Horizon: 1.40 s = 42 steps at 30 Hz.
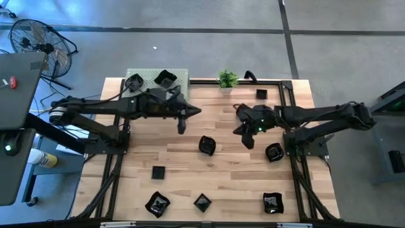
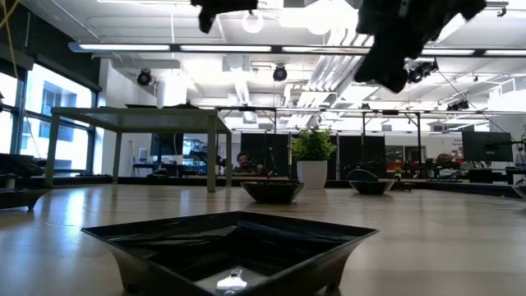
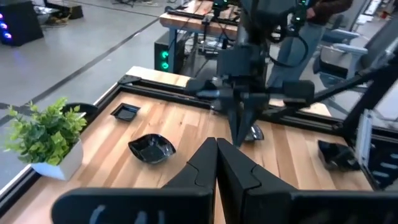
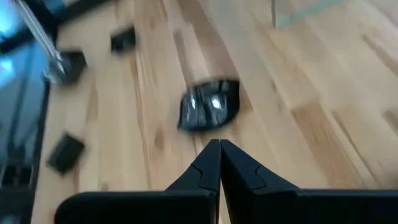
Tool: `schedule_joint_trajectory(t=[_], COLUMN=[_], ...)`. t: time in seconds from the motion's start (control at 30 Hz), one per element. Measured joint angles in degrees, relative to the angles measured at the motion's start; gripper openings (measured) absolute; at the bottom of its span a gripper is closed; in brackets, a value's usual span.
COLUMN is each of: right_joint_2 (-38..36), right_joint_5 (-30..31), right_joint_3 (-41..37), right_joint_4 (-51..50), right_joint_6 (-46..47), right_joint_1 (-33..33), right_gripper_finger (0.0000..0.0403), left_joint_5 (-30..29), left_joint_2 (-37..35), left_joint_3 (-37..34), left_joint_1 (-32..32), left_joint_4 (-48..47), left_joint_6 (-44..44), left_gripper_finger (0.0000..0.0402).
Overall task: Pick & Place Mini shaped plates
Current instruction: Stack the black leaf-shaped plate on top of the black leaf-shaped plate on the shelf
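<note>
Several mini shaped plates, small and glossy black, lie flat on the wooden table: one near the middle (image 1: 207, 145), one by the right arm's base (image 1: 274, 152), a small square one (image 1: 158, 171), and three along the near edge, among them (image 1: 202, 202). Two more (image 1: 166, 78) rest on a raised green stand (image 1: 180, 75) at the far left. My left gripper (image 1: 197, 112) hangs shut above the table's far middle and holds nothing (image 3: 216, 146). My right gripper (image 1: 240, 126) faces it, shut and empty (image 4: 219, 146), above and to the right of the middle plate (image 4: 210, 106).
A small green potted plant (image 1: 228, 79) stands at the far edge, with a small square plate (image 1: 261, 94) to its right. A black frame (image 1: 288, 95) runs around the tabletop. In the low view a square plate (image 2: 230, 247) fills the foreground.
</note>
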Motion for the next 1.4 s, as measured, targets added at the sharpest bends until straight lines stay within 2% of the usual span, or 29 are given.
schedule_joint_trajectory(t=[0.17, 0.37, 0.57, 0.7, 0.9, 1.0, 1.17, 1.4], right_joint_2=[0.06, 0.07, 0.09, 0.07, 0.09, 0.11, 0.09, 0.09], right_joint_5=[1.15, -3.07, -8.79, -12.2, -12.49, -11.01, -2.33, 5.78], right_joint_3=[5.91, 9.03, 5.82, 1.7, -5.42, -6.87, -6.74, -9.12], right_joint_4=[-16.31, -28.52, -29.28, -26.42, -24.3, -27.08, -34.39, -33.46], right_joint_6=[2.9, 10.95, 20.23, 25.9, 29.2, 30.04, 26.81, 17.94], right_joint_1=[4.79, 14.05, 25.49, 31.62, 37.7, 38.0, 37.97, 37.97], right_gripper_finger=[0.0002, 0.0011, 0.0059, 0.0098, 0.0133, 0.0141, 0.0144, 0.0144], left_joint_5=[1.41, 1.41, 1.26, 1.43, 1.38, 1.25, 1.19, 1.16], left_joint_2=[-5.78, -11.76, -12.93, -12.74, -12.69, -12.69, -12.69, -12.69], left_joint_3=[-5.35, -11.27, -12.82, -12.81, -12.81, -12.81, -12.79, -12.74], left_joint_1=[0.0, 0.02, 0.0, -0.02, -0.02, -0.02, -0.02, -0.02], left_joint_4=[1.58, 6.34, 4.61, 3.62, 2.43, 2.43, 2.43, 1.02], left_joint_6=[0.0, 0.74, 1.49, 1.36, -0.52, -0.66, -0.57, -0.48], left_gripper_finger=[0.0001, 0.0001, 0.0001, 0.0001, 0.0001, 0.0001, 0.0001, 0.0001])
